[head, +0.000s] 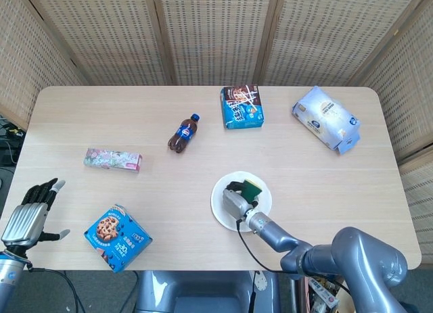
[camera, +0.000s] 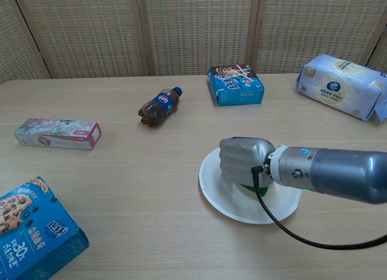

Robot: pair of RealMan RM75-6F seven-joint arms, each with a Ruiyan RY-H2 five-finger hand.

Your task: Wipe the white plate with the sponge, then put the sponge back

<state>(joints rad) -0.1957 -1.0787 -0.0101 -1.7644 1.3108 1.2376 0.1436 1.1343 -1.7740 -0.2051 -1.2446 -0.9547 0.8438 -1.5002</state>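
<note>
The white plate (head: 220, 212) (camera: 225, 201) lies on the table's near middle. My right hand (head: 235, 202) (camera: 245, 160) rests over it and grips the sponge (head: 252, 188), whose yellow and green top shows in the head view. In the chest view only a green sliver of the sponge (camera: 247, 186) peeks out under the hand, pressed against the plate. My left hand (head: 28, 214) hangs at the table's near left corner, fingers spread, holding nothing.
A cookie box (head: 117, 236) (camera: 33, 230) lies near left, a pink box (head: 112, 159) (camera: 58, 133) further back. A cola bottle (head: 183, 133) (camera: 158, 106) and a blue box (head: 241, 107) (camera: 235, 84) lie mid-table, a tissue pack (head: 327, 118) (camera: 341, 85) far right.
</note>
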